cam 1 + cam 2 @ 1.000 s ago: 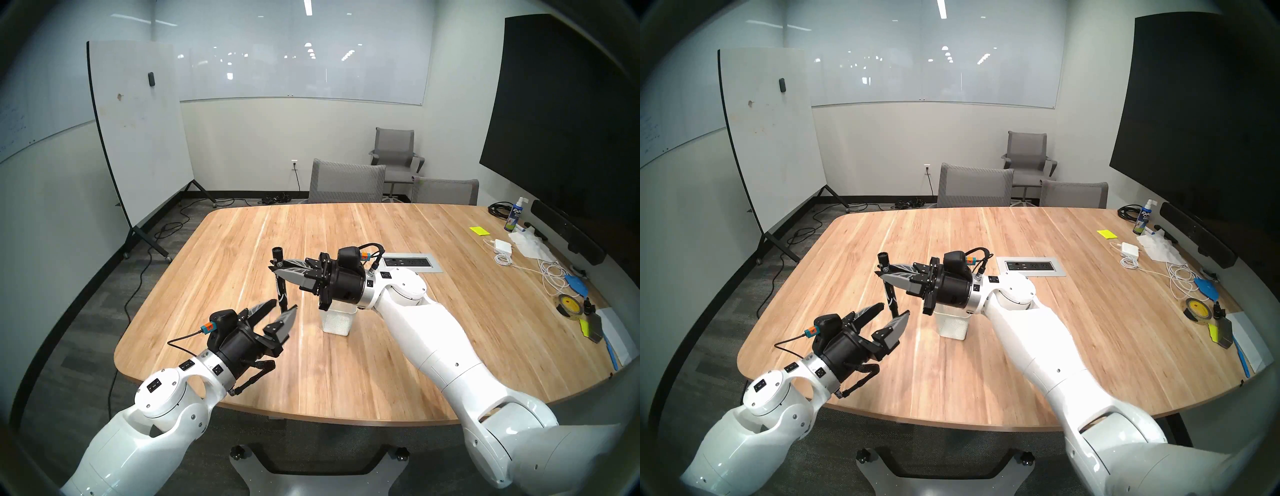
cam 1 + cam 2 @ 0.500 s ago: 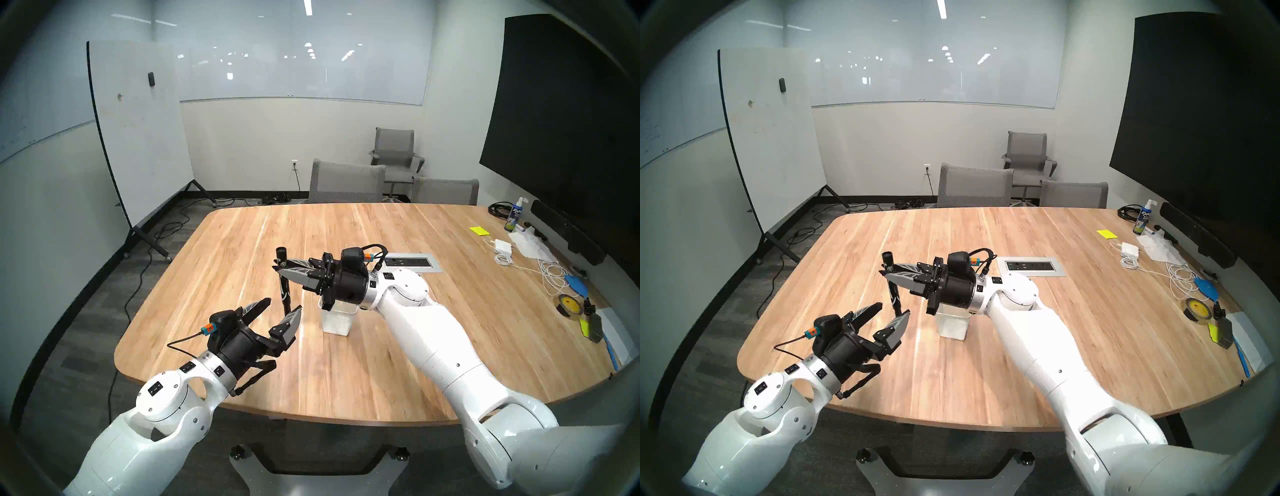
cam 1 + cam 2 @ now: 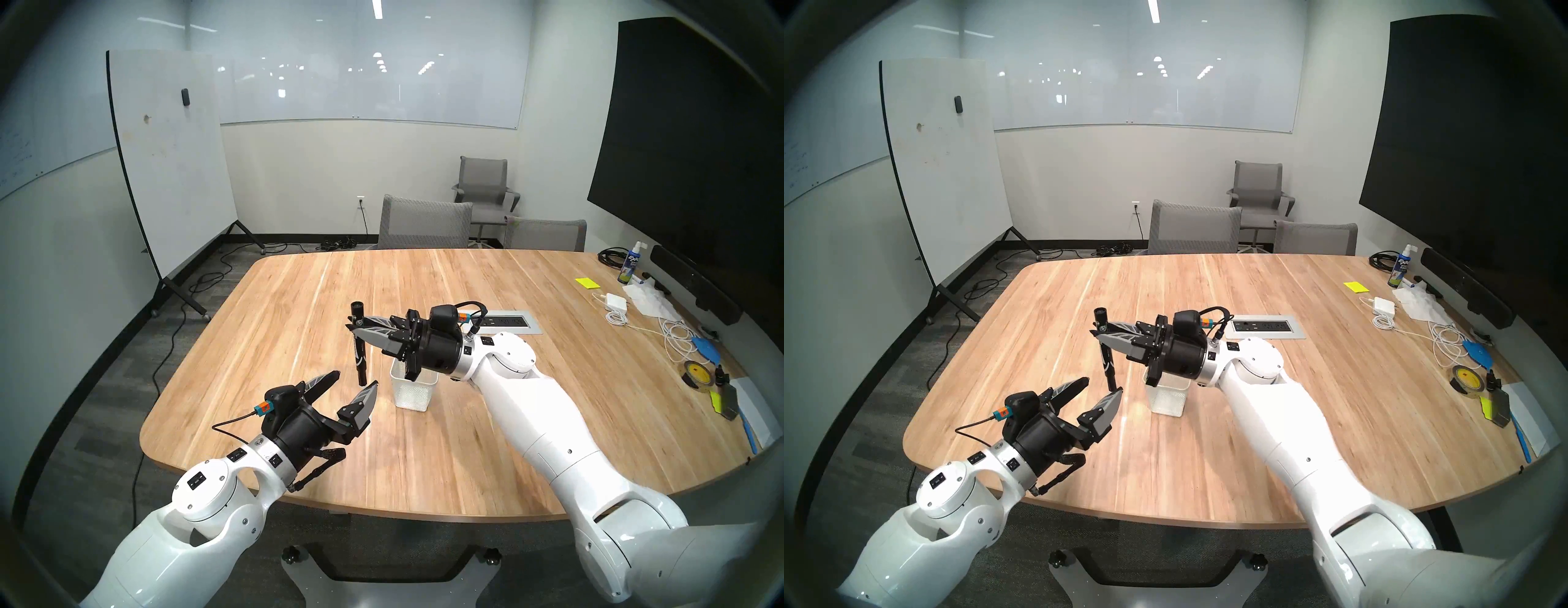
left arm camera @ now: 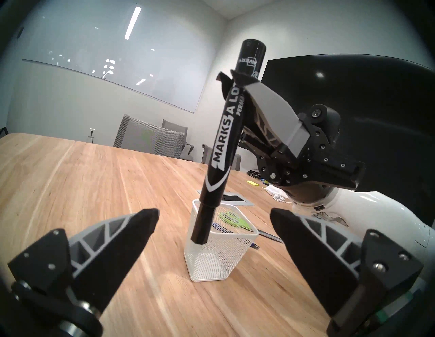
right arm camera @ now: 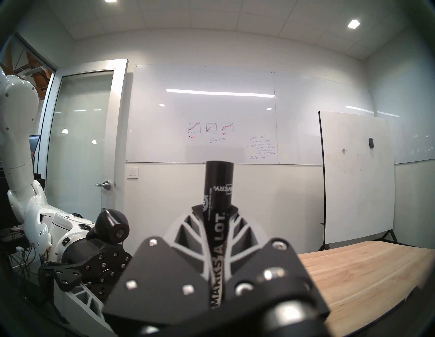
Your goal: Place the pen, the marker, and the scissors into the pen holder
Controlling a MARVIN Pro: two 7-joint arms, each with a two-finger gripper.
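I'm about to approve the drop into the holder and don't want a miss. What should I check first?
1. Right tool shut on marker: ok.
2. Left tool open, clear of marker: ok.
3. Marker roughly upright: ok.
4. Marker over holder opening: not ok, it hangs beside the holder, toward the left tool.
5. Holder standing upright: ok.
6. Room inside for the marker: ok.

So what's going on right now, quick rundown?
Right gripper shut on thick black marker, upright, beside white mesh pen holder. Left gripper open, empty. Green-handled scissors on the table behind the holder.
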